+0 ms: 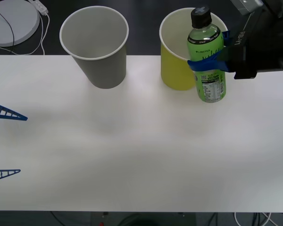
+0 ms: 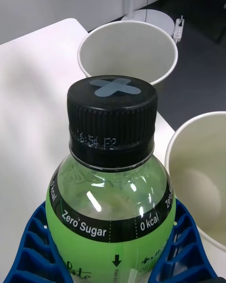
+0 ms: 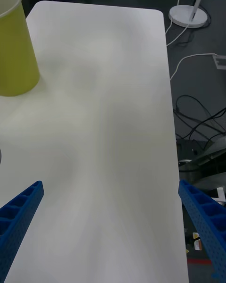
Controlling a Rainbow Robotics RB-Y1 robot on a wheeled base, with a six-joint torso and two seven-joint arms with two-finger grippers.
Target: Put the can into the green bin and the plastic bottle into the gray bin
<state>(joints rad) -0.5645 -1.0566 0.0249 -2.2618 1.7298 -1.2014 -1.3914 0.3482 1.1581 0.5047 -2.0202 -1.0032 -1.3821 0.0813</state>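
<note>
A: Status of the right tool (image 1: 206,63)?

B: Clenched around the plastic bottle (image 1: 207,56), blue fingers (image 1: 198,64) wrapped at mid-label. In the front view the bottle stood upright in the upper right of the frame, overlapping the near rim of the green bin (image 1: 177,70). The bottle's base appeared to be clear of the desk (image 1: 141,150), though I could not be sure from that angle.

A: And the gray bin (image 1: 96,47)?

B: Upper centre-left of the front frame, standing upright and beside the green one, apart from it. In the right wrist view the gray bin (image 2: 128,49) lay past the black cap (image 2: 113,118), with the green bin's pale inside (image 2: 200,179) at the right edge.

A: Left tool (image 1: 4,143)?

B: Released, fingers spread wide at the left edge of the front frame, high over bare desk. Idle.

A: Step in hand?

B: Judged: carrying the bottle toward its bin. No can in any frame.

A: Next move?

B: Judged: the bottle sat by the wrong bin. It would need to travel leftward across the frame, high enough to clear both rims, centre over the gray opening, then release. Risk: clipping the green rim on the way and tipping that light cup.
</note>
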